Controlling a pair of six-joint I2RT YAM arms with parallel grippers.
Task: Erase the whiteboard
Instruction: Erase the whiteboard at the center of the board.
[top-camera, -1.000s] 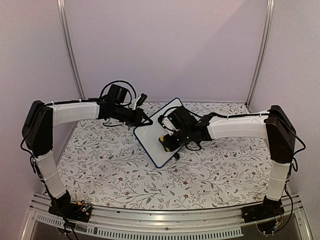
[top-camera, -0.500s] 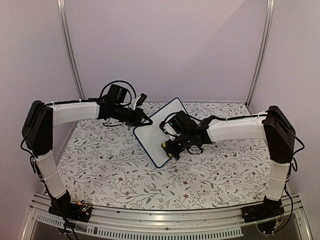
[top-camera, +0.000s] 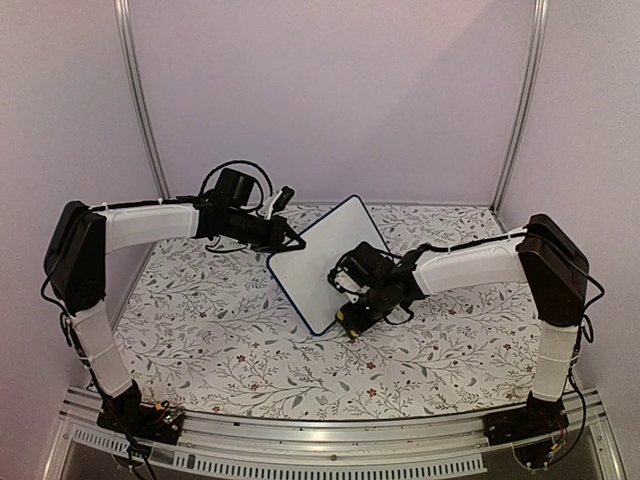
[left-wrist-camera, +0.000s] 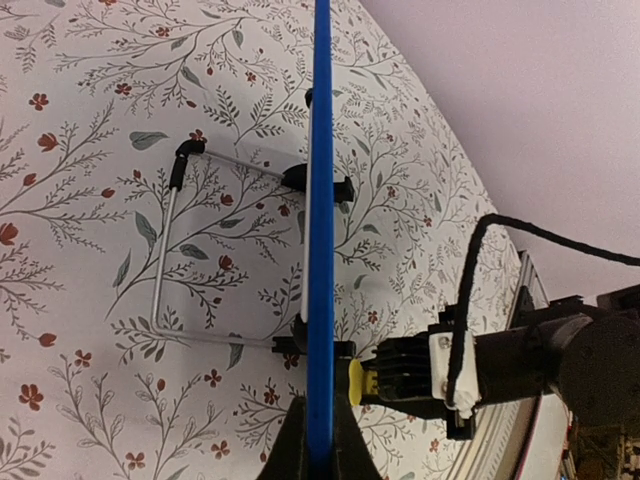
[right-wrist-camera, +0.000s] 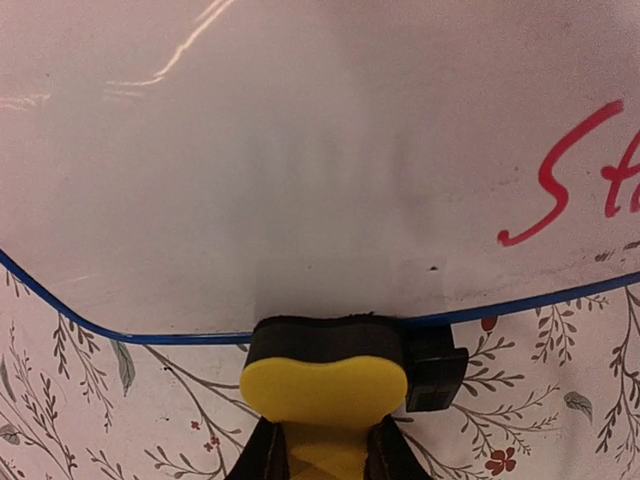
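Note:
The whiteboard (top-camera: 318, 262) stands tilted on the floral table, its blue edge (left-wrist-camera: 320, 200) running straight up the left wrist view. My left gripper (top-camera: 291, 243) (left-wrist-camera: 320, 452) is shut on the board's edge at its far-left corner. My right gripper (top-camera: 350, 318) (right-wrist-camera: 320, 445) is shut on the yellow sponge eraser (right-wrist-camera: 322, 385) (left-wrist-camera: 354, 382), whose dark felt face presses the board's bottom edge beside a black foot (right-wrist-camera: 436, 378). The white face (right-wrist-camera: 300, 150) above the eraser looks wiped. Red handwriting (right-wrist-camera: 558, 182) remains at the right.
A wire stand (left-wrist-camera: 165, 260) props the board from behind. The floral tablecloth (top-camera: 220, 340) covers the table. Two metal posts (top-camera: 140, 100) (top-camera: 522, 100) rise at the back corners, and an aluminium rail (top-camera: 320, 435) runs along the near edge.
My right gripper slid the eraser down the board's face to its lower near edge. The left gripper and the board stayed put.

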